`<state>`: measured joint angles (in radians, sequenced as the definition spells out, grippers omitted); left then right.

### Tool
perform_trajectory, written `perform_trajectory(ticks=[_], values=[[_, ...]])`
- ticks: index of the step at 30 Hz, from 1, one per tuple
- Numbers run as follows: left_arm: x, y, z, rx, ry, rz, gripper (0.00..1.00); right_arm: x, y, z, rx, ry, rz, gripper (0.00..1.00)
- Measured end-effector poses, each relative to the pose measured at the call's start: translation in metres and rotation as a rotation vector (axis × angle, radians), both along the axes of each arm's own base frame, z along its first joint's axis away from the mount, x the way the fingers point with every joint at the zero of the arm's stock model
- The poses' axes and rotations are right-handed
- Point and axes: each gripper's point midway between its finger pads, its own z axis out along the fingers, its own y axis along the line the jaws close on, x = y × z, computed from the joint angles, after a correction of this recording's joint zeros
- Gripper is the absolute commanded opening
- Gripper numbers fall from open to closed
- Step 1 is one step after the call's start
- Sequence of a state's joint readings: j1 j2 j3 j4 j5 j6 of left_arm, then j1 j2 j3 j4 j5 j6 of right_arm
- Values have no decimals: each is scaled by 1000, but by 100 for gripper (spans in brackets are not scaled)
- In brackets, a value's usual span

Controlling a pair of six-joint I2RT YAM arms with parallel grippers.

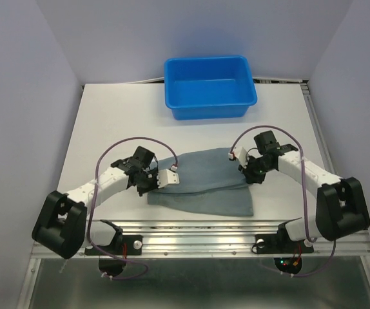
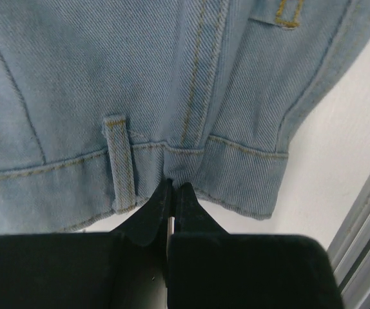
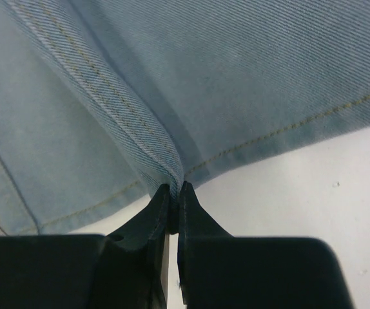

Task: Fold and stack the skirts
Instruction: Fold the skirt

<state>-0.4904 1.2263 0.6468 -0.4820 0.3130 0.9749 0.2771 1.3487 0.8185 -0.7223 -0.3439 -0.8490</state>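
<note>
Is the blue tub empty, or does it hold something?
Empty. The top view shows only bare blue floor inside the tub; the skirt lies outside it, on the table.

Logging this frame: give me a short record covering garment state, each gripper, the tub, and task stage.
skirt: one grey-blue denim skirt on the table, layers overlapping
left gripper: jaws shut on the waistband edge, beside a belt loop
right gripper: jaws shut on a stitched edge, cloth bunched at the tips
blue tub: far side of table, no cloth visible inside
stage: fold in progress, no stack visible
</note>
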Motion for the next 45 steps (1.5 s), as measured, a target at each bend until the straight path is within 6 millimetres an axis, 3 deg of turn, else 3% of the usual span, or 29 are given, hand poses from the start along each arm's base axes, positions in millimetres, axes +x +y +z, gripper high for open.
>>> perform_trajectory(ticks=[5,11,16,20,22,26,30,32,35,37,41,45], values=[[15,-5,-11,32,43,64,0,16,-1,-28,-43,64,-58,1],[51,-15,-10,44,55,155,0,66,0,-18,-86,-4,-101,1],[96,-6,4,5,32,266,0,110,2,17,-99,-130,-121,1],[126,3,36,-37,-36,322,0,135,9,58,-77,-214,-119,1],[131,3,52,-54,-67,324,0,138,9,73,-72,-234,-117,1],[129,1,98,-105,-151,294,0,125,7,101,-58,-254,-110,1],[112,3,129,-132,-212,239,0,98,6,119,-29,-236,-93,1],[104,5,134,-133,-237,215,0,84,6,124,-10,-240,-85,1],[82,11,116,-104,-223,181,0,52,5,108,19,-207,-71,1],[68,11,91,-70,-184,155,0,29,7,81,21,-125,-63,1],[46,13,33,-4,-66,134,0,8,8,31,10,3,-78,1],[38,15,2,21,-18,142,0,-3,8,0,9,66,-97,1]])
